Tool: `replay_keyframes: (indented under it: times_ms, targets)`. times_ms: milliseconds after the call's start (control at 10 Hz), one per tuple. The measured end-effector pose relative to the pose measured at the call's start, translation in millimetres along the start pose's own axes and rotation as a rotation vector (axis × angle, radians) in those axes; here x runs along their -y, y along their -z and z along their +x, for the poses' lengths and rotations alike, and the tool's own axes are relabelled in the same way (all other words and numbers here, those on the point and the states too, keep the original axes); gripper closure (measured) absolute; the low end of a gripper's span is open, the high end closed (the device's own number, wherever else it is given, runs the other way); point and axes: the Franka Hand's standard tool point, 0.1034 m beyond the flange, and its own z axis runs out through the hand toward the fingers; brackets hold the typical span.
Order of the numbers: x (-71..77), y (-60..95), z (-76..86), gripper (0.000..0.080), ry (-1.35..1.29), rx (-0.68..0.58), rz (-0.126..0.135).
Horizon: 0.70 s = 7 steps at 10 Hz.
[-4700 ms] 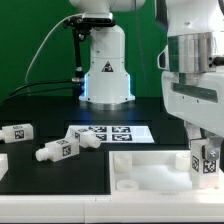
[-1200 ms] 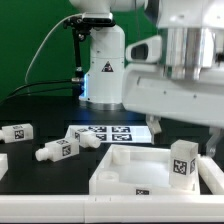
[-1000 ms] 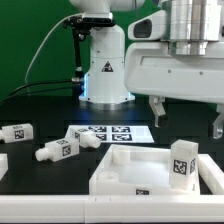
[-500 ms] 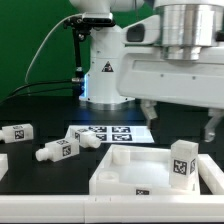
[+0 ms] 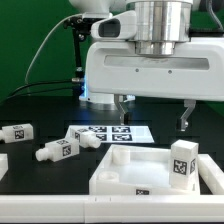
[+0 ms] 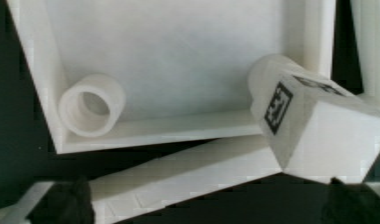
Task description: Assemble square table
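The white square tabletop point(image 5: 130, 172) lies upside down at the front of the table. One white tagged leg point(image 5: 183, 160) stands upright in its corner on the exterior view's right. My gripper point(image 5: 153, 110) hangs open and empty above the tabletop's near edge, up and to the exterior view's left of that leg. In the wrist view the tabletop's inside point(image 6: 169, 70) shows a round socket point(image 6: 91, 104) and the standing leg point(image 6: 322, 125); my dark fingertips point(image 6: 62, 205) sit apart with nothing between them. Three loose legs point(image 5: 15, 133) point(image 5: 58, 150) point(image 5: 88, 140) lie on the exterior view's left.
The marker board point(image 5: 112, 132) lies flat behind the tabletop, well behind my fingers. The robot base point(image 5: 105, 70) stands at the back with a black cable beside it. A white piece point(image 5: 2, 165) shows at the exterior view's left edge.
The gripper, shut on the leg at the tabletop's corner 4.7 s ago, has let it go. It has opened and moved toward the exterior view's left. The leg stays upright.
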Motion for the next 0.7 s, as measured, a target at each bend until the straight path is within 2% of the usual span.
replay_keyframes:
  times_ms: [100,200,300,400,500,700]
  targets:
    - [-2.6,-0.1,0.1,0.0151,-0.008,0.001,0.003]
    - [-22.1,-0.5,0.9,0.0151,-0.034,-0.009,0.022]
    - [-49.6,-3.0,-6.3,0.0151,-0.059,-0.008,0.028]
    - [-70.8,-3.5,-14.5,0.0151,-0.056,-0.001,0.023]
    - [-89.5,1.0,-12.9,0.0151,-0.086,-0.002,0.021]
    - [-88.8,0.1,-15.4,0.0151,-0.146,0.004,0.018]
